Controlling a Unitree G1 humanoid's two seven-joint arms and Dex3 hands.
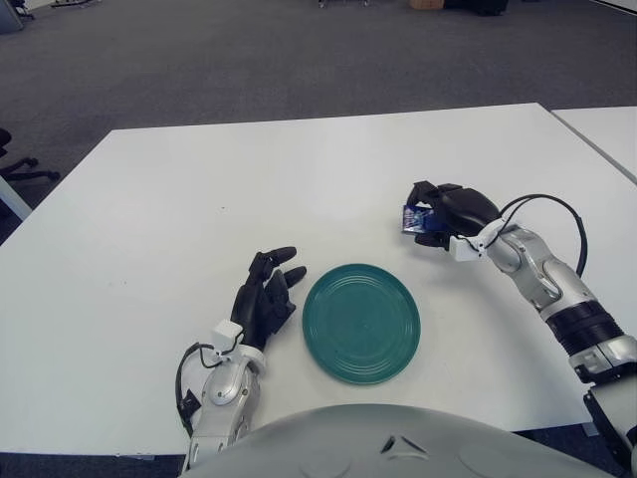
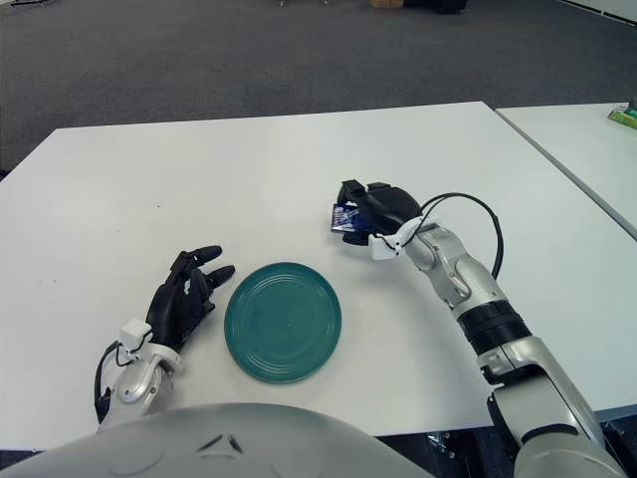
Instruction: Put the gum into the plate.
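A round teal plate (image 1: 361, 322) lies on the white table (image 1: 199, 189) near the front edge. My right hand (image 1: 436, 215) is to the plate's upper right, a short way beyond its rim. Its black fingers are curled around a small blue gum pack (image 1: 414, 218), which shows at the hand's left side. The pack also shows in the right eye view (image 2: 344, 217). My left hand (image 1: 267, 291) shows just left of the plate, fingers relaxed and spread, holding nothing.
A second white table (image 1: 607, 129) stands to the right, separated by a narrow gap. Dark grey carpet (image 1: 299, 60) lies beyond the table. A black chair base (image 1: 15, 164) shows at the far left.
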